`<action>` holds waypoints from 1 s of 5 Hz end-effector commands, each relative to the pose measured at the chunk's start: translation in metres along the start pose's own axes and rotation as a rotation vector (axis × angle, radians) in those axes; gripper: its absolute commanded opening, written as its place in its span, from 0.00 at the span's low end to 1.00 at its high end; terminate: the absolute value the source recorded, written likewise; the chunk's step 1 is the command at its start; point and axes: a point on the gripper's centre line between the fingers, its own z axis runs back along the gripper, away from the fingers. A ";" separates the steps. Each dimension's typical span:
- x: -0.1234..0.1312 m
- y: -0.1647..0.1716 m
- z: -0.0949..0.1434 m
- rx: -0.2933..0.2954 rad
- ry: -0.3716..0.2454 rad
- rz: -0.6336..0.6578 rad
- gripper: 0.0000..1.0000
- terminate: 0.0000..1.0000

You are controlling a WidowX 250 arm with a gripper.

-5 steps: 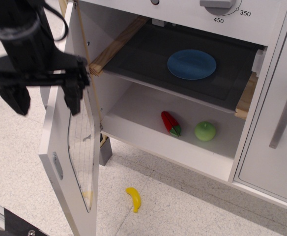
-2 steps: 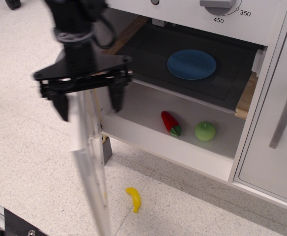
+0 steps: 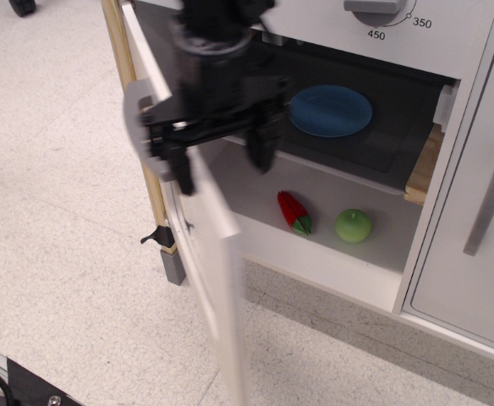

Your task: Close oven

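Observation:
The white toy oven [image 3: 340, 245] stands with its door [image 3: 209, 245] swung partway toward the opening, seen nearly edge-on and motion-blurred. The dark inner shelf [image 3: 348, 148] carries a blue plate [image 3: 331, 111]. The dial panel [image 3: 382, 17] with numbers 450 and 350 is at the top. My black gripper [image 3: 222, 161] is open, its fingers [image 3: 182, 169] straddling the top edge of the door and pressing against it. The door's window is hidden from this angle, but its grey handle shows at the left.
A red-and-green toy vegetable [image 3: 295, 211] and a green apple [image 3: 354, 226] lie on the oven floor. A plain white cabinet door with a vertical grey handle [image 3: 490, 199] is at the right. The speckled floor [image 3: 61, 237] spreads to the left.
My gripper has moved right, pushing the door from wide open to partway closed. The yellow banana on the floor is now hidden behind the door.

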 end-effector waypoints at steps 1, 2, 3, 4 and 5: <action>0.003 -0.067 0.014 -0.100 -0.035 0.094 1.00 0.00; 0.006 -0.092 0.012 -0.125 -0.045 0.118 1.00 0.00; 0.009 -0.107 0.015 -0.150 -0.056 0.143 1.00 0.00; 0.005 -0.103 0.031 -0.191 -0.075 0.141 1.00 0.00; -0.004 -0.090 0.058 -0.221 -0.078 0.074 1.00 0.00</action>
